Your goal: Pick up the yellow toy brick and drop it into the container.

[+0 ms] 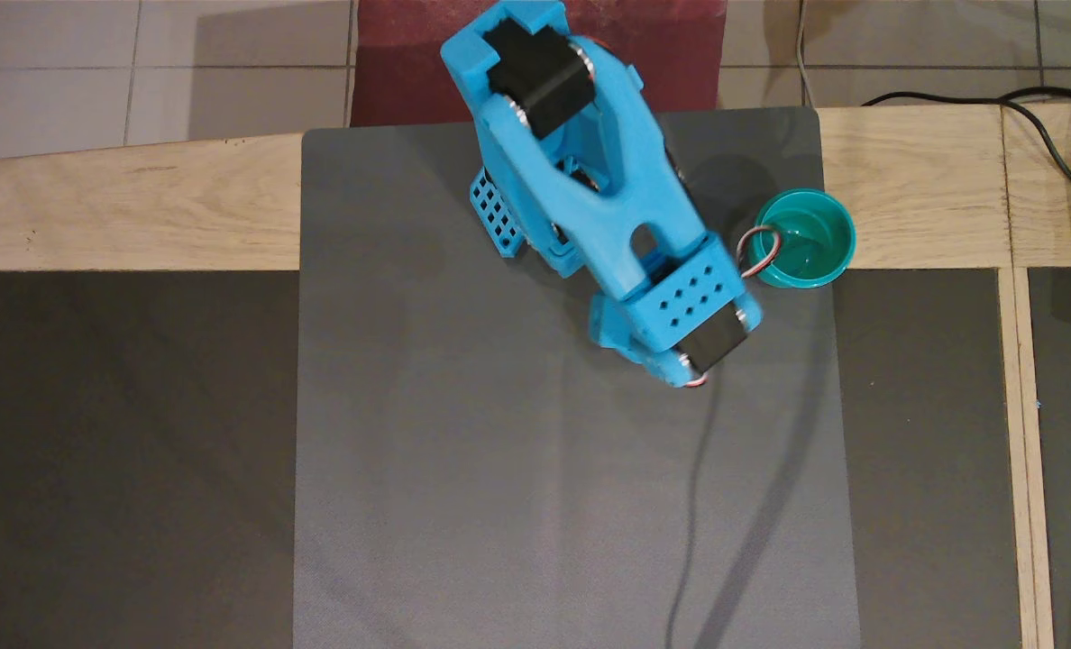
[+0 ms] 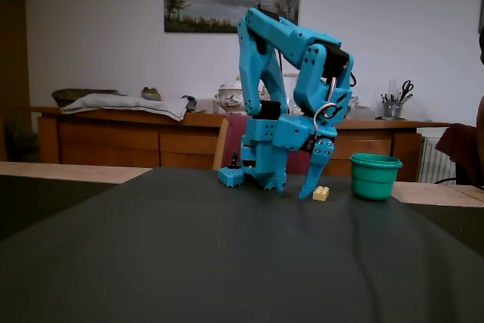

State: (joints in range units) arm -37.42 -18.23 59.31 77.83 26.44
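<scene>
The yellow toy brick lies on the dark mat in the fixed view, apart from the cup. In the overhead view it is hidden under the arm. The container, a teal-green cup, stands upright at the mat's right edge, with nothing showing inside it from above. My blue gripper points down just left of the brick, open and holding nothing. Its right finger ends close beside the brick. From above, the wrist block covers the fingers.
The arm's base is fixed at the back of the grey mat. A wooden frame borders the mat, and black cables run at the far right. A red-and-white wire loop hangs over the cup's left rim.
</scene>
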